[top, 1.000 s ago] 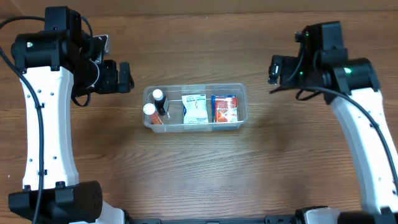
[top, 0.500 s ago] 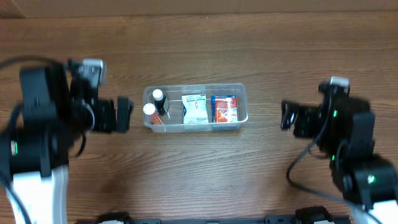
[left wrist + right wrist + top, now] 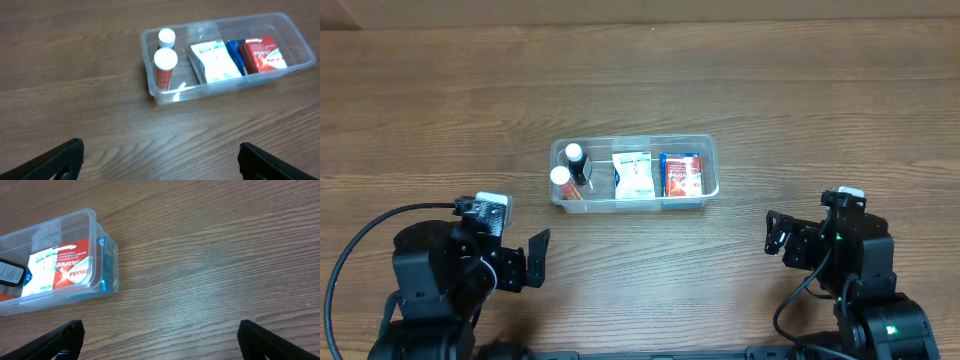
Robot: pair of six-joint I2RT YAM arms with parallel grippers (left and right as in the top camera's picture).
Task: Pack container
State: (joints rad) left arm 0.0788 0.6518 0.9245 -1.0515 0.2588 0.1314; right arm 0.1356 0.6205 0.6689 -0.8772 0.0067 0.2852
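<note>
Container (image 3: 636, 206): clear tub, mid-table, long side running left to right, flat on the wood table (image 3: 640, 80). It lies ahead of both arms, roughly midway between them.

Contents, left to right:
- two bottles with white caps, upright, at the left end; far one (image 3: 574, 152) is dark-bodied, near one (image 3: 561, 176) has an orange body; they stand just beside each other
- white packet (image 3: 634, 175) with blue print, in the middle, leaning
- red box (image 3: 681, 176) at the right end, a blue edge showing between it and the packet

Left gripper (image 3: 532, 260): high above the near edge, well apart from the container, fingers spread wide, holding nothing. Its wrist view shows the container and its contents, with the two dark finger ends in the bottom corners.

Right gripper (image 3: 777, 233): near edge on the right, well apart from the container, fingers likewise spread, holding nothing.

Black cable (image 3: 360, 245) loops beside the left arm
</note>
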